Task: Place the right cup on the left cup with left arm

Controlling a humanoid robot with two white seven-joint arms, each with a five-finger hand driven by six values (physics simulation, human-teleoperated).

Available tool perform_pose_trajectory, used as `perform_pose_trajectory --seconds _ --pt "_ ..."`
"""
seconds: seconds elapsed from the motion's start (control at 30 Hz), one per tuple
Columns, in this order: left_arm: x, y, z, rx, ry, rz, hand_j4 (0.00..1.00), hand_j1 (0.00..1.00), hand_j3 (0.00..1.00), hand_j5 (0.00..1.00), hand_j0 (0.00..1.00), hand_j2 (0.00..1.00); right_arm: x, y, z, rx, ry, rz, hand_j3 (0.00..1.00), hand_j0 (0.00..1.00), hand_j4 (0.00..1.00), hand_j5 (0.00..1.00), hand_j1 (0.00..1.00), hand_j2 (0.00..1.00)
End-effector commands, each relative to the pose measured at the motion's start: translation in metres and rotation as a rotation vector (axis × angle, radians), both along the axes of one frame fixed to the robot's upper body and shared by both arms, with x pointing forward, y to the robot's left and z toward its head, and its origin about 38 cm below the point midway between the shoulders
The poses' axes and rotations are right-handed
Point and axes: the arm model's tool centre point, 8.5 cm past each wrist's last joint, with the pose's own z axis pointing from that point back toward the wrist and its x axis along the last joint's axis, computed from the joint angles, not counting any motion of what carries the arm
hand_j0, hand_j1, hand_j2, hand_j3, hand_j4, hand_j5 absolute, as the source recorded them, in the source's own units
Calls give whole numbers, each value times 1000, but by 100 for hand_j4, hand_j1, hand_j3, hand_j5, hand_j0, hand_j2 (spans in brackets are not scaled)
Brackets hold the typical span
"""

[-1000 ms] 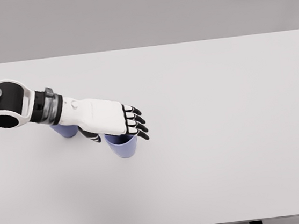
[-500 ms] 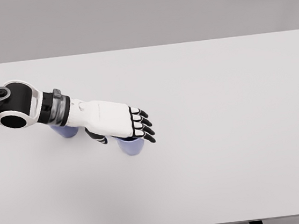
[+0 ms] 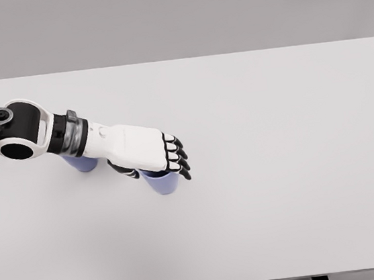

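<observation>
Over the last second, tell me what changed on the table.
The left robot hand slid a little toward the right and stayed over the right cup, covering part of its rim. Whether the fingers have closed on it cannot be seen. The left cup, mostly hidden behind the wrist, and the table stayed as they were, but the right cup moved a little to the right with the hand.

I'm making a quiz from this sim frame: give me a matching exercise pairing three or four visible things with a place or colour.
Things:
1. left hand
2. right cup
3. left cup
4. fingers

Descriptions:
A. black-tipped, pointing right
B. blue, partly hidden under the forearm near the wrist
C. white, over the right cup
D. blue, showing below the palm

Pairs: 1-C, 2-D, 3-B, 4-A
</observation>
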Motion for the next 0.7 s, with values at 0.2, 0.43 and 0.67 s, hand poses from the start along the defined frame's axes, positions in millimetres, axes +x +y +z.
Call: perform_pose_trajectory --seconds 0.2,0.43,0.67 --pt "0 -2 3 -7 -1 -2 92 92 92 92 92 92 0 0 0 0 0 0 100 100 100 100 100 100" --pt "0 -3 3 -8 -3 -5 94 94 94 94 94 94 0 0 0 0 0 0 100 100 100 100 100 100" --pt "0 -9 4 -10 -5 -17 93 93 93 93 93 93 0 0 0 0 0 0 100 100 100 100 100 100"
